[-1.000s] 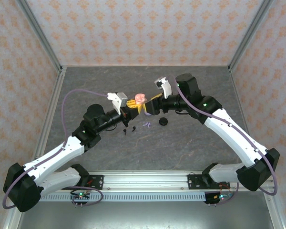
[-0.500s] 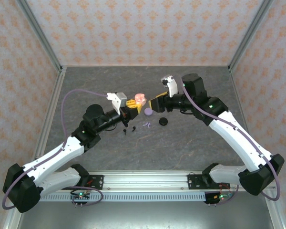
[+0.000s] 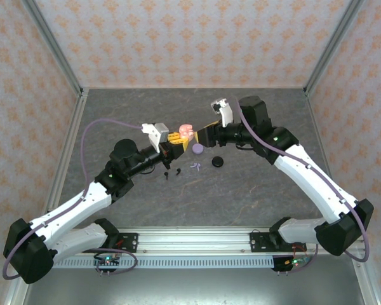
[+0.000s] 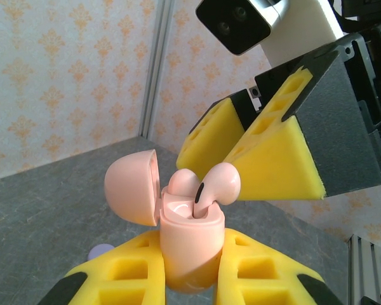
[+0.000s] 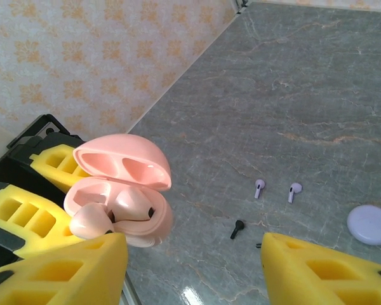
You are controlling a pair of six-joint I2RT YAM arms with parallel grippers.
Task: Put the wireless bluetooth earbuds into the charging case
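Seating step, we judge: left gripper clamps open pink plastic charging case, small pink stemmed earbud tilted half-in. Right gripper parted, empty, beside it. Next: press earbud home.

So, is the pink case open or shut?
Open: the lid is swung back from the case, and pink earbuds show inside.

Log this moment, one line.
left fingers: shut on pink case, lid open | right fingers: open | pink earbuds: in case, one tilted | lilac earbuds: on table

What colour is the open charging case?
Pale pink; the case shows best in the left wrist view.
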